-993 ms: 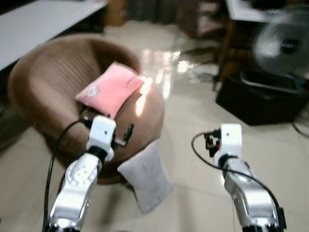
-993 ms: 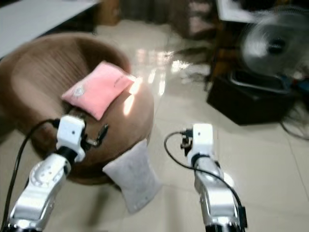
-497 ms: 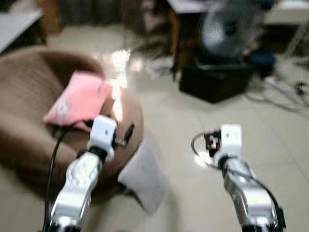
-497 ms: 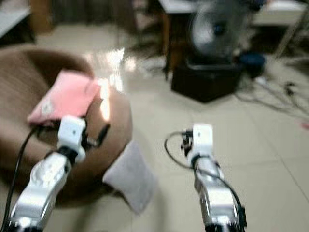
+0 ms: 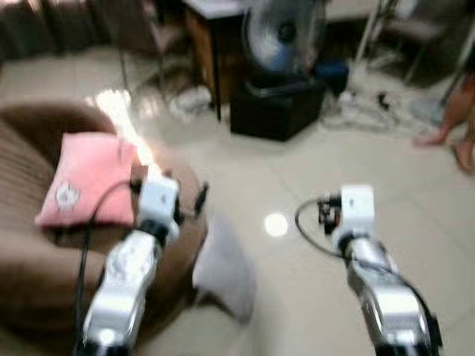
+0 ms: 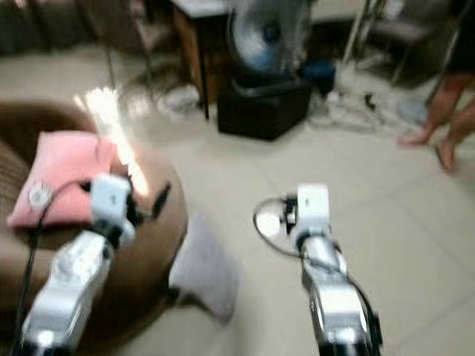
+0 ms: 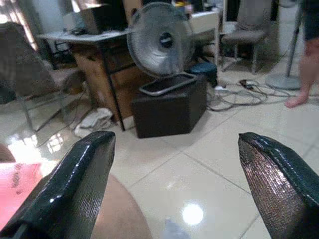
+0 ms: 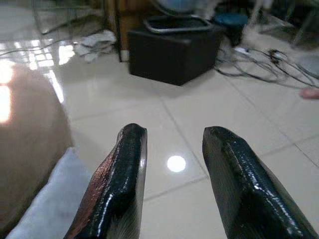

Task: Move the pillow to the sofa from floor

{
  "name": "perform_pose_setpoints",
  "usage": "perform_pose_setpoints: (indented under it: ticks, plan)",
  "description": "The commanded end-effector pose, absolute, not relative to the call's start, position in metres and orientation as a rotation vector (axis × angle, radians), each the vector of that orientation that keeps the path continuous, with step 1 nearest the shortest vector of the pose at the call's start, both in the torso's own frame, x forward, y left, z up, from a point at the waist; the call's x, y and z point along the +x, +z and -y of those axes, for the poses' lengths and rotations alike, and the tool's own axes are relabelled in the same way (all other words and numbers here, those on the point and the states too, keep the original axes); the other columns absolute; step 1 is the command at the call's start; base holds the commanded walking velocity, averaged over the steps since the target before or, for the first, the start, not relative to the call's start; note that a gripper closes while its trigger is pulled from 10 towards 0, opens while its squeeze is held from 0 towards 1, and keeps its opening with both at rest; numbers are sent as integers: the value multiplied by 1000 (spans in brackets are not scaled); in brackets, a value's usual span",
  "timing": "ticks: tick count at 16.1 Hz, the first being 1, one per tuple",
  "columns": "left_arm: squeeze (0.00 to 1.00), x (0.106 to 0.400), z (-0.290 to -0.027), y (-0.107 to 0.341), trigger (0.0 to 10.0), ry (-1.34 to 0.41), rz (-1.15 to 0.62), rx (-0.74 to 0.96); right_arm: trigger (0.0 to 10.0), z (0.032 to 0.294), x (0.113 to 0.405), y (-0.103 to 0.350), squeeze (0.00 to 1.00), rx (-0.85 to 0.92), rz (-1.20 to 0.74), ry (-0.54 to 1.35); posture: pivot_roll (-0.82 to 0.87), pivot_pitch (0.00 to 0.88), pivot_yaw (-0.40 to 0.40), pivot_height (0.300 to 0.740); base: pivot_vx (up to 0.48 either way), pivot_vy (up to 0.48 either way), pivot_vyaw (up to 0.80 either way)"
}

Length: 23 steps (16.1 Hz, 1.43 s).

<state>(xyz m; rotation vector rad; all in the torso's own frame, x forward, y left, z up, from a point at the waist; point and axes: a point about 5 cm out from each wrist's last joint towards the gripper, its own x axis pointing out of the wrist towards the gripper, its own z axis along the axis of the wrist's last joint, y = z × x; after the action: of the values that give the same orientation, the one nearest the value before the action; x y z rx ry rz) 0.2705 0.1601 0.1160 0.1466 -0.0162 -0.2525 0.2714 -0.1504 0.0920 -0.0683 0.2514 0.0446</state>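
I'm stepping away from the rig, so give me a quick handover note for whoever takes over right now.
Left pincer: open and empty, raised over the edge of the brown sofa.
Right pincer: open and empty, above the floor tiles.
Grey pillow: on the floor, leaning against the sofa's side, between the two arms.
Pink pillow: already lying on the sofa.
Done: nothing yet on the grey pillow.
Left: reach down, grasp the grey pillow, lift it onto the sofa.
Note: a person's legs stand at far right.

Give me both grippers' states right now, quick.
Left gripper: open wide, holding nothing.
Right gripper: open, holding nothing, above the floor tiles.
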Motion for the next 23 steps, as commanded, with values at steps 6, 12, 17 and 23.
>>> perform_pose_setpoints:
  ticks: [6, 12, 17, 23]
  plan:
    - [0, 268, -166, 112, 10000, -227, 7, 139, 10000, 143, 275, 104, 0, -58, -169, 81, 17, 0, -3, 725, 0, 0, 0]
    - [0, 267, -164, 112, 10000, -253, 6, 142, 10000, 144, 274, 102, 0, -54, -172, 71, 12, 0, 4, 665, 0, 0, 0]
    - [0, 268, -163, 111, 10000, -261, 6, 145, 10000, 145, 273, 101, 0, -54, -176, 65, 15, 0, 2, 620, 0, 0, 0]
    - [0, 269, -160, 114, 10000, -300, 33, 178, 10000, 145, 273, 100, 0, -56, -174, 71, 16, 0, 4, 600, 97, 0, 0]
